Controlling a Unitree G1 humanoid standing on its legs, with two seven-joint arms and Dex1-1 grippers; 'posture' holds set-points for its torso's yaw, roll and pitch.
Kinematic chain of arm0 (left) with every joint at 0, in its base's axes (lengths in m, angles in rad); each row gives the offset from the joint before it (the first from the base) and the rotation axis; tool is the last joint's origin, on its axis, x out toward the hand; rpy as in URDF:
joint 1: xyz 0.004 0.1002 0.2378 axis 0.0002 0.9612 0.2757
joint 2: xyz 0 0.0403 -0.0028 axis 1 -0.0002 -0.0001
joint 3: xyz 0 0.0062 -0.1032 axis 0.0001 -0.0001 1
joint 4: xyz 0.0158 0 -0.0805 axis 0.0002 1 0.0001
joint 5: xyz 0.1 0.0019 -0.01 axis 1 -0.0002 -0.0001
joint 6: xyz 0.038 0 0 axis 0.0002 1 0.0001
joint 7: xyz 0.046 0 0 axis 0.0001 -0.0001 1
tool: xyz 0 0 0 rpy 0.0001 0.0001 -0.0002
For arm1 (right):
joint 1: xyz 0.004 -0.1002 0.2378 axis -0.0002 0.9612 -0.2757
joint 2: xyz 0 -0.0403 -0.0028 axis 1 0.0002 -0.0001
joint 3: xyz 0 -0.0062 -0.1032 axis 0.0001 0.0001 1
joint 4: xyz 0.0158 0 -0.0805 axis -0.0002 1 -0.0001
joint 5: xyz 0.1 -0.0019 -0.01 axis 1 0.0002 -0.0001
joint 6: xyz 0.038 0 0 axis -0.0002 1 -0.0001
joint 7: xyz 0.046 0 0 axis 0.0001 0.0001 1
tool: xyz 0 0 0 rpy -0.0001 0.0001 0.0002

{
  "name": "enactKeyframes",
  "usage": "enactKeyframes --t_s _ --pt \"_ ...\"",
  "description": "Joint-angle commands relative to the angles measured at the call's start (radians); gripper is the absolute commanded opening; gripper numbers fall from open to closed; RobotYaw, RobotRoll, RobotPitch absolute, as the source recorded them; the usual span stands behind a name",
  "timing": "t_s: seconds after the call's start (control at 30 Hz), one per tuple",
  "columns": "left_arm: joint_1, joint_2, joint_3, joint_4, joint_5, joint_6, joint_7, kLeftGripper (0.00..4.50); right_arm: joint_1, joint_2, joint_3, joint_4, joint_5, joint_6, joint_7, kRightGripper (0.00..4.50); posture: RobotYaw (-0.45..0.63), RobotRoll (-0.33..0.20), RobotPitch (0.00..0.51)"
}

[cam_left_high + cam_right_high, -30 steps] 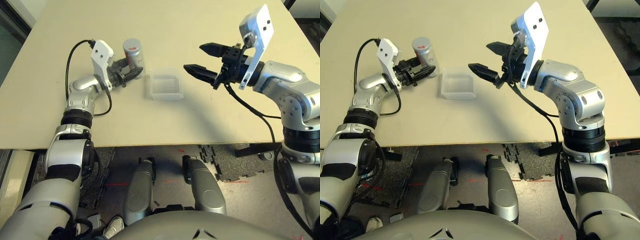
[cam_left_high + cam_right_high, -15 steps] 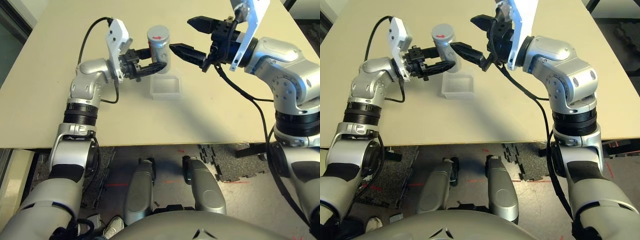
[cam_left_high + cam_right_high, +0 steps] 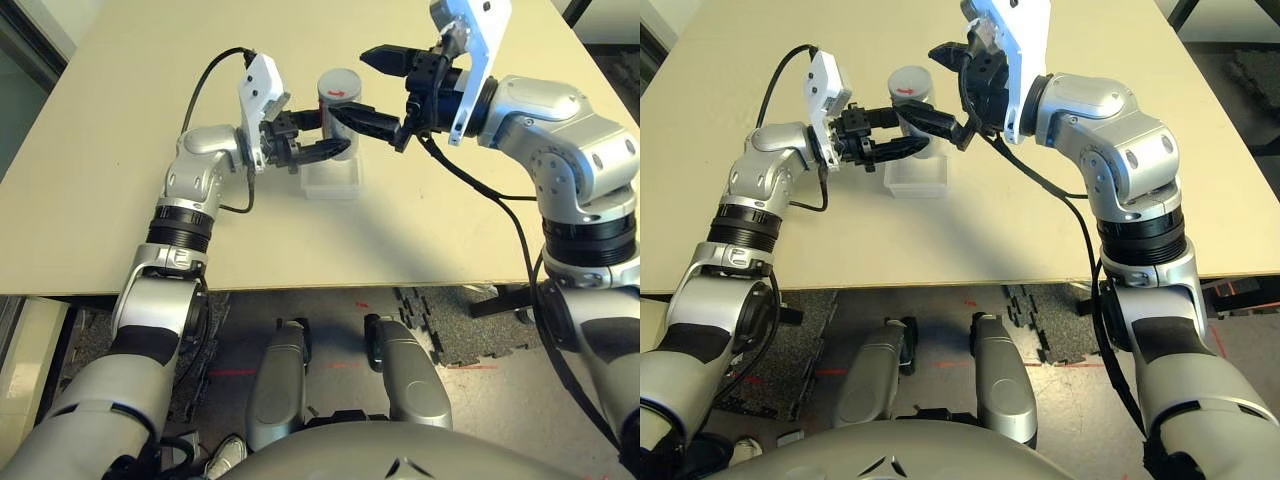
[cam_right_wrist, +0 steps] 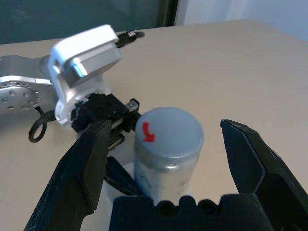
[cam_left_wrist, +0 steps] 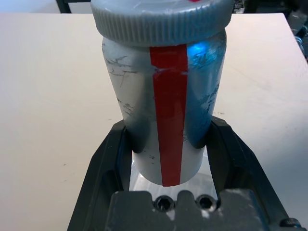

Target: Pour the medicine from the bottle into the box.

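Head view: left gripper (image 3: 318,138) clamped on upright capped bottle (image 3: 339,100), lifted over clear box (image 3: 333,180); right gripper (image 3: 375,88) spread wide at its 3 o'clock | Left wrist: red stripe down bottle, no readable writing | Right wrist: red arrow on cap (image 4: 167,132) | Progress: bottle raised; uncapping, pouring remain

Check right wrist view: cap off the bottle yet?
No, the grey cap sits on the bottle, between the open right gripper fingers.
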Motion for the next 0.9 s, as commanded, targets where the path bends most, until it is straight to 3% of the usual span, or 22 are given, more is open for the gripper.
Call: enactKeyframes --t_s 0.03,0.3,0.4,0.5,0.53,0.9 --pt "0.005 0.0 -0.018 -0.025 0.011 -0.011 -0.018 2.4 -0.006 0.01 0.014 0.009 -0.008 0.014 -0.003 4.5 -0.07 0.0 0.162" --pt "0.002 0.002 -0.022 -0.02 0.011 -0.017 -0.017 2.4 0.002 0.025 0.009 0.005 -0.006 0.051 -0.015 4.5 -0.07 0.0 0.166" --pt "-0.002 0.0 -0.021 -0.017 0.011 -0.019 -0.015 2.4 0.006 0.022 0.011 0.002 -0.006 0.059 -0.014 3.88 -0.07 0.0 0.165" --pt "-0.006 -0.001 -0.02 -0.018 0.011 -0.019 -0.013 2.4 0.011 0.02 0.011 -0.003 -0.005 0.065 -0.014 2.71 -0.07 0.0 0.165" --pt "-0.007 -0.001 -0.02 -0.016 0.011 -0.019 -0.012 2.4 0.012 0.02 0.01 -0.005 -0.004 0.067 -0.014 2.6 -0.07 0.0 0.165" --pt "-0.008 -0.003 -0.022 -0.053 -0.004 0.002 -0.027 2.4 0.012 0.006 -0.004 0.013 0.025 0.012 0.07 2.6 -0.07 0.0 0.171"
